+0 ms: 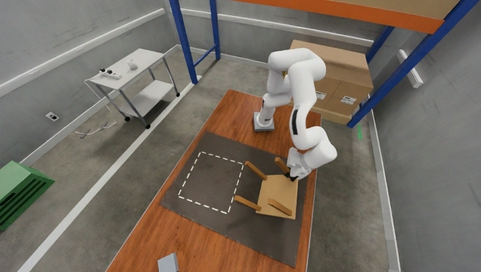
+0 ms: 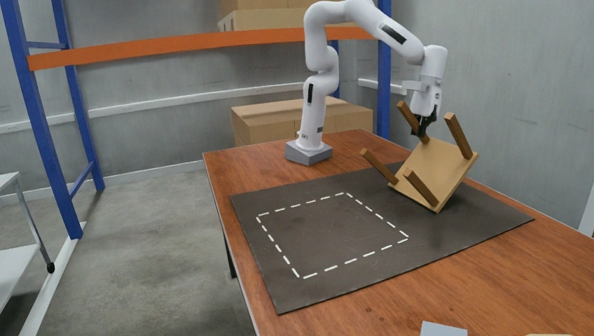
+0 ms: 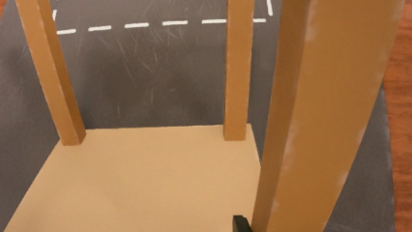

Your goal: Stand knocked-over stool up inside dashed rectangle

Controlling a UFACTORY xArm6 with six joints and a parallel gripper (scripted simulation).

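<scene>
"While the white arm (image 1: 303, 90) (image 2: 319, 45) bends over the tabletop (image 1: 189, 242) (image 2: 500, 274) (image 3: 403, 121) in the top view, where is the wooden stool (image 1: 278, 195) (image 2: 435, 170) (image 3: 140, 179)?"

"Lower right of the frame, above the dark mat (image 1: 256, 232) (image 2: 458, 233) (image 3: 145, 72), its square seat tilted and its legs pointing left. The dashed rectangle (image 1: 217, 156) (image 2: 310, 201) (image 3: 174, 22) lies to the left of the stool, and the seat is outside it."

"And the gripper (image 1: 290, 177) (image 2: 421, 129) (image 3: 241, 223)?"

"Partly closed, its black fingers around one stool leg (image 1: 282, 165) (image 2: 410, 118) (image 3: 329, 116), close to the seat."

"What does the exterior view show?"

"At right, the stool leans steeply, four legs angled toward the upper left, one seat corner low over the mat. Whether that corner touches, I cannot tell. The gripper reaches down from above to the leg at the seat's upper corner; the rectangle is marked out near the middle of the frame."

"And from the wrist?"

"The gripped leg fills much of the right side, with a single black fingertip beside it at the bottom edge. The pale seat spreads across the lower left, two other legs rise from its far corners, and dashes of the rectangle cross the top."
</scene>
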